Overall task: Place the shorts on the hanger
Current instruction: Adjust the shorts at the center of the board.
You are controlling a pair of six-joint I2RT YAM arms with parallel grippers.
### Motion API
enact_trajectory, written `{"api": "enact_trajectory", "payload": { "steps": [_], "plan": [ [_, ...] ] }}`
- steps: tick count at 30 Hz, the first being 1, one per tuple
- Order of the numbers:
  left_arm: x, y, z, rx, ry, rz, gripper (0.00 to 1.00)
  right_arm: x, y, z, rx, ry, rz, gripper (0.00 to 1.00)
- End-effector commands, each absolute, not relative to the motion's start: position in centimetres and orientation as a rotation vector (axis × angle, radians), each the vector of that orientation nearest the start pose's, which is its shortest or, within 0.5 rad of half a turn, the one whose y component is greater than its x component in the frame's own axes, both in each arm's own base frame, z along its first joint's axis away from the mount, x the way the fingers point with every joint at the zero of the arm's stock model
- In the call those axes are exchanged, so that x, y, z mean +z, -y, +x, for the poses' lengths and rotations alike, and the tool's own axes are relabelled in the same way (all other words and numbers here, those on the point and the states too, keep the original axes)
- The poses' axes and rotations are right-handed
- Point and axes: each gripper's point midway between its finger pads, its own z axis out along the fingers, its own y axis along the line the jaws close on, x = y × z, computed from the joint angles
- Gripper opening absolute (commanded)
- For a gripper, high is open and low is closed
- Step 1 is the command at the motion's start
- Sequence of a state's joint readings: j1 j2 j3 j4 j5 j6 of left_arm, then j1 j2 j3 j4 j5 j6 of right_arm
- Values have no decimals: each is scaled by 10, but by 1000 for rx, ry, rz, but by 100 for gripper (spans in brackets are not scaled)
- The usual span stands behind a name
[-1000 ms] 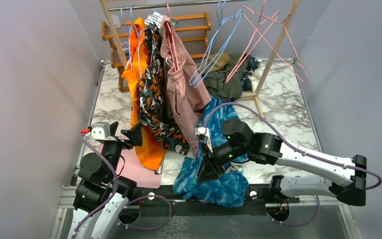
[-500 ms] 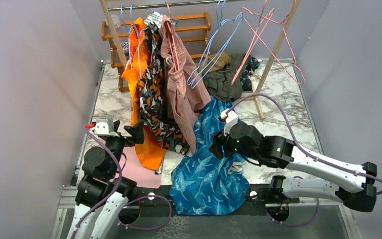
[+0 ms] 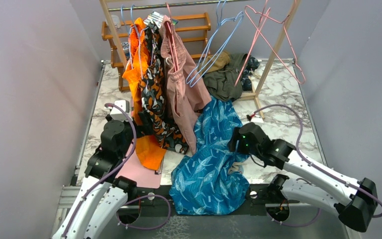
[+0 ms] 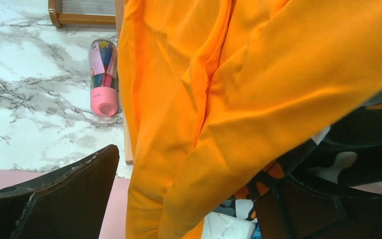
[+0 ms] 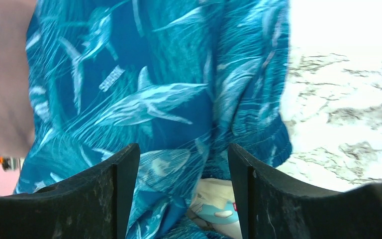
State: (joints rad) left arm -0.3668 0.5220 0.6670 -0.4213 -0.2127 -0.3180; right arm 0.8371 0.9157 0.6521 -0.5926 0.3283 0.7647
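Note:
The teal leaf-print shorts (image 3: 210,159) lie spread on the marble table, draped from the middle down over the near edge. My right gripper (image 5: 181,194) hovers open just above their fabric (image 5: 154,99), holding nothing; a cream and light blue patch shows between the jaws. The thin pink hanger (image 3: 250,50) hangs on the rack rail at the back right, apart from both arms. My left gripper (image 4: 189,199) is wide open, with a hanging orange garment (image 4: 219,99) drooping between its fingers, not gripped.
On the rack hang the orange garment (image 3: 138,79), orange-black patterned shorts (image 3: 154,104), dusty-pink shorts (image 3: 181,92) and light blue hangers (image 3: 214,45). Dark clothes (image 3: 229,77) lie at the back. A pink mat (image 3: 139,172) and a pink bottle (image 4: 103,74) sit at the left.
My right gripper opened and let go of the shorts, then drew back to the right; the shorts dropped and spread out. The left arm swung in toward the orange garment.

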Motion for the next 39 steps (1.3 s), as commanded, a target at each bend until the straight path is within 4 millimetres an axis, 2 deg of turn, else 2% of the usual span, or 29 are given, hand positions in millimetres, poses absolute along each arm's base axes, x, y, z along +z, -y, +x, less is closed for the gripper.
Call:
{"api": "enact_trajectory", "payload": {
  "steps": [1,5,12,18,20,22,25,27,28,32,35,36,37,38,39],
  "plan": [
    [248,62,235,-308,-1782,-147,99,101,-141,202,365,-2362,319,69],
    [252,59,231,-318,-1745,-156,99,78,-122,200,413,-2406,485,68],
    [250,62,230,-329,-1751,-148,99,59,-124,185,471,-2465,531,67],
    [249,63,229,-335,-1750,-143,99,40,-125,189,460,-2470,565,67],
    [249,63,230,-334,-1751,-143,99,35,-131,191,485,-2481,553,62],
    [249,63,230,-333,-1752,-142,99,34,-137,193,511,-2489,527,49],
    [249,63,229,-332,-1752,-141,98,58,-148,202,599,-2422,448,22],
    [250,61,228,-326,-1751,-148,98,89,-153,208,674,-2326,376,5],
    [251,60,228,-322,-1750,-152,98,109,-156,210,713,-2269,321,1],
    [261,55,227,-297,-1728,-161,98,198,-171,200,887,-2013,24,1],
    [279,51,227,-282,-1693,-157,98,240,-177,182,950,-1913,-147,1],
    [287,50,226,-282,-1679,-154,98,245,-176,179,940,-1914,-177,1],
    [294,50,226,-283,-1669,-150,98,240,-167,185,869,-1951,-131,1],
    [302,51,226,-291,-1654,-149,98,226,-157,190,792,-2026,-64,3],
    [308,52,226,-298,-1648,-152,98,208,-149,195,709,-2099,-14,14]
  ]
}}
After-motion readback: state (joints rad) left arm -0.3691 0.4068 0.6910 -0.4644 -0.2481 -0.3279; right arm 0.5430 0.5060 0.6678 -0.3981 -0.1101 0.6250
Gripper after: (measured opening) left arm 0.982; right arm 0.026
